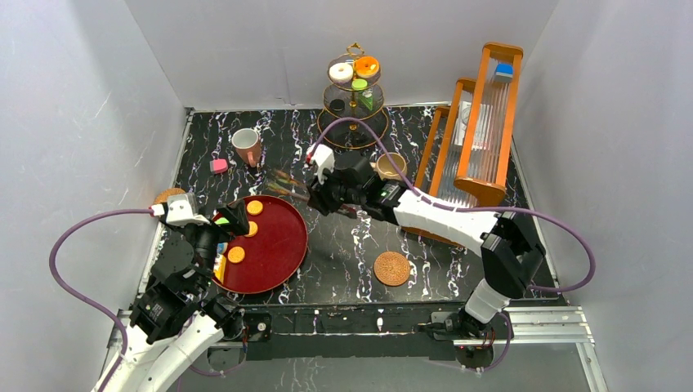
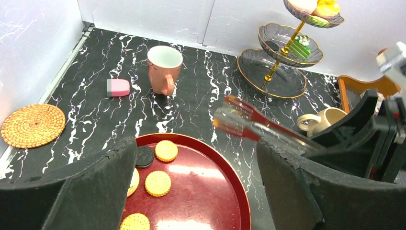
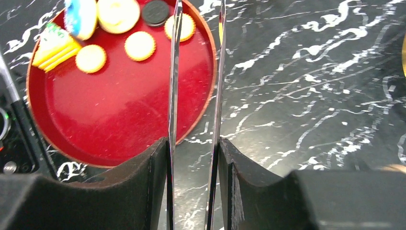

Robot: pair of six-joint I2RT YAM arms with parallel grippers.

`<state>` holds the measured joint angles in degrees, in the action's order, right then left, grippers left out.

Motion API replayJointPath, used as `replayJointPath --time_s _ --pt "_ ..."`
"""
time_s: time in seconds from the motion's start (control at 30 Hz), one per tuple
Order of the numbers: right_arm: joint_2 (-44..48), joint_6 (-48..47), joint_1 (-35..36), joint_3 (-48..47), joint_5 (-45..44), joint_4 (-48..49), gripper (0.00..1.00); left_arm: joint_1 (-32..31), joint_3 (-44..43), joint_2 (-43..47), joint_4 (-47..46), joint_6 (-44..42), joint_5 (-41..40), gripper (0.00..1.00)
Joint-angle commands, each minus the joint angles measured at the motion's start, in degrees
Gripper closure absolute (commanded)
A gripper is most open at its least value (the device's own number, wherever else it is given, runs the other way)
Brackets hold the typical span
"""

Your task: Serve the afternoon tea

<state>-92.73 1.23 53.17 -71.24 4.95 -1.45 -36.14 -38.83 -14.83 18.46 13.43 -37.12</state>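
My right gripper (image 1: pixel 315 196) (image 3: pixel 193 143) is shut on the tongs (image 1: pixel 286 186) (image 3: pixel 174 72), whose blades reach over the red tray's (image 1: pixel 282 245) right edge, empty. My left gripper (image 1: pixel 233 222) (image 2: pixel 194 146) is open and empty above the tray's left side. On the tray lie round orange cookies (image 3: pixel 140 46) (image 2: pixel 157 183), a dark cookie (image 3: pixel 156 12), a blue donut (image 3: pixel 79 17) and a yellow cake slice (image 3: pixel 52 45). The gold stand (image 1: pixel 353 98) at the back holds a white donut (image 1: pixel 341 72), an orange donut (image 1: pixel 367 65) and a green pastry (image 2: pixel 301 48). The pink mug (image 1: pixel 247 145) stands back left, the beige mug (image 1: pixel 391 165) behind my right gripper.
A woven coaster (image 1: pixel 391 268) lies front centre, another coaster (image 1: pixel 169 196) by the left wall. A pink pastry (image 1: pixel 218 166) lies left of the pink mug. A wooden stepped rack (image 1: pixel 478 122) fills the right side, with a blue item (image 1: pixel 503 72) on top.
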Motion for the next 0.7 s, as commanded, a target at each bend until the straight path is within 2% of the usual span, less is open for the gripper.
replayJointPath --time_s 0.0,0.23,0.67 --pt "-1.1 0.6 3.1 0.7 3.8 5.2 0.51 -0.2 -0.4 0.8 -0.6 -0.2 -2.2 0.08" --pt "-6.3 -0.4 8.1 -0.6 5.5 5.9 0.50 -0.2 -0.3 1.6 -0.6 -0.2 -2.7 0.08" --pt "-13.5 -3.6 10.5 -4.8 3.4 3.9 0.47 -0.2 -0.3 1.5 -0.6 -0.1 -2.9 0.08"
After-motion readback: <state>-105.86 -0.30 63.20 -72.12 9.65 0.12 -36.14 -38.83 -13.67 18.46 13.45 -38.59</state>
